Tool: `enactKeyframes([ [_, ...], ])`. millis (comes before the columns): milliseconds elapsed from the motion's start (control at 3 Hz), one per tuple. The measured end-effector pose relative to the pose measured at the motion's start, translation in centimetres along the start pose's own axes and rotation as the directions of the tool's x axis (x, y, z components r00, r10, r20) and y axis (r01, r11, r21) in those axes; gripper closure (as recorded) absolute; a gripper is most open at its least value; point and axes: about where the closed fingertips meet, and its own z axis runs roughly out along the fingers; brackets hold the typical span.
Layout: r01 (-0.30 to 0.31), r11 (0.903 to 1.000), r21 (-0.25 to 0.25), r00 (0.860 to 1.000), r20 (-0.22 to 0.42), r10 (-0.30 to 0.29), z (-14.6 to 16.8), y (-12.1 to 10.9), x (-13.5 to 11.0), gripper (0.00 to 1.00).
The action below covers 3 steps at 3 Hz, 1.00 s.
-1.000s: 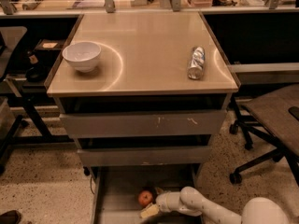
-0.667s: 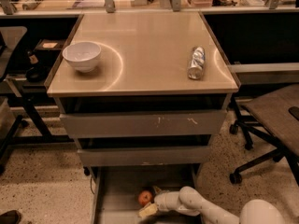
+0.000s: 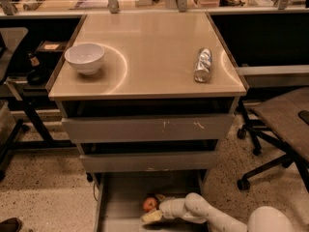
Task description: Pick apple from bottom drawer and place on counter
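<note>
The apple [image 3: 150, 204] is small, red-orange with a yellowish patch, and lies in the open bottom drawer [image 3: 116, 202] near its middle. My gripper [image 3: 153, 209] reaches into the drawer from the right on a white arm and sits right at the apple, one finger behind it and one pale finger [image 3: 151, 218] in front. The beige glossy counter [image 3: 149, 52] is the top of the drawer cabinet, well above the gripper.
A white bowl [image 3: 85, 58] stands on the counter's left and a silver can [image 3: 203, 65] lies on its right. The two upper drawers [image 3: 147, 128] are pulled out slightly. An office chair [image 3: 277, 129] stands at the right, a dark desk frame at the left.
The gripper has edged slightly left, closer around the apple. The apple, bowl and can have not moved.
</note>
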Motion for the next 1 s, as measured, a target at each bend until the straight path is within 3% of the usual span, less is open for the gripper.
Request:
enactKeyframes([
  [1000, 0.000, 1.0000, 0.000, 1.000, 0.000, 0.000, 0.01, 0.01, 0.00, 0.88],
])
